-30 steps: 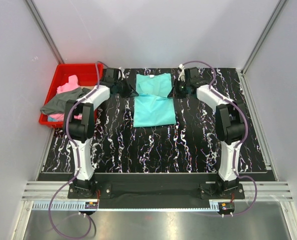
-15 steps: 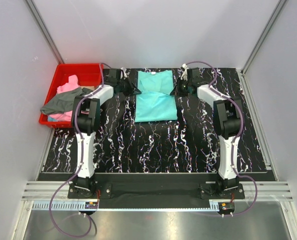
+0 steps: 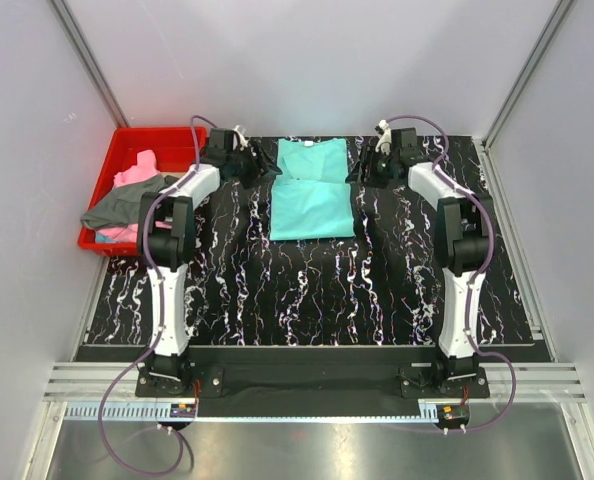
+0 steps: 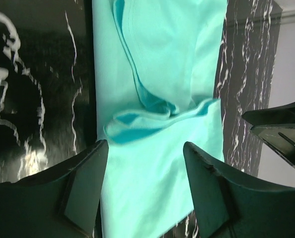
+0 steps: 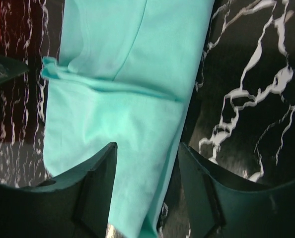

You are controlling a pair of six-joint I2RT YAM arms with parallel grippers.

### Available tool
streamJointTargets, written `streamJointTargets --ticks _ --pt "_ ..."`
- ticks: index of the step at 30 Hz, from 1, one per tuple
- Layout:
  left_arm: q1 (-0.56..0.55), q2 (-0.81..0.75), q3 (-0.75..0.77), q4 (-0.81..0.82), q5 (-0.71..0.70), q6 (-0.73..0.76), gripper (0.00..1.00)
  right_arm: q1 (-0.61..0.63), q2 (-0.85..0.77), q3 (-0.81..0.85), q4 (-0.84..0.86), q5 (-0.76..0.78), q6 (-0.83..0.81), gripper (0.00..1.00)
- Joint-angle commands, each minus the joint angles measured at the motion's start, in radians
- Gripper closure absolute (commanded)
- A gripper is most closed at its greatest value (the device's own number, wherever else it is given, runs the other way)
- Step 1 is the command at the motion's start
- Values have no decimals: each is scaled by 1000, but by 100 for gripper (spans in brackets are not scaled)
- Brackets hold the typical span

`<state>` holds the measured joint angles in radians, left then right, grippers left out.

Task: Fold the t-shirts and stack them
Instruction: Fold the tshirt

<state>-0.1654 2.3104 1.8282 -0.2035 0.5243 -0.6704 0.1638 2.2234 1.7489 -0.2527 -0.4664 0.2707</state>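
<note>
Seen from above, the teal t-shirt (image 3: pixel 312 195) lies folded flat on the black marbled worktop (image 3: pixel 307 290), at the middle of its far edge. The left gripper (image 3: pixel 262 168) sits just beside the shirt's left edge, the right gripper (image 3: pixel 362 170) just beside its right edge. At the far left corner the red bin (image 3: pixel 127 137) holds the pink t-shirt (image 3: pixel 135 175) and the dark grey t-shirt (image 3: pixel 122 208), which drapes over the rim.

From the left wrist, the jaws stand well apart, gripping nothing, with rumpled teal cloth below them.

From the right wrist it is the same: jaws parted, empty, over the shirt's edge.
</note>
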Motion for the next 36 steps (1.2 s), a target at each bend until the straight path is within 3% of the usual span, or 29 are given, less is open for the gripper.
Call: streamJointTargets --ticks 1,6,10,15,32,36 --pt "1 -178 -71 -23 -29 81 32 0 -132 -57 -80 -112 -68 40" --pt "-8 -340 -272 -50 -86 126 33 -1 -200 -218 -77 -227 -110 39" --pt "-16 -414 -469 -1 -69 115 33 -3 -186 -250 -74 -264 -149 36" --pt "-45 -460 -575 41 -61 115 34 -9 -153 -261 -94 -327 -169 30" --pt "-120 -227 -399 116 -3 92 34 -9 -91 -313 -50 -431 -163 30" --pt "-120 -195 -379 110 -27 98 34 -12 -90 -321 -33 -445 -150 34"
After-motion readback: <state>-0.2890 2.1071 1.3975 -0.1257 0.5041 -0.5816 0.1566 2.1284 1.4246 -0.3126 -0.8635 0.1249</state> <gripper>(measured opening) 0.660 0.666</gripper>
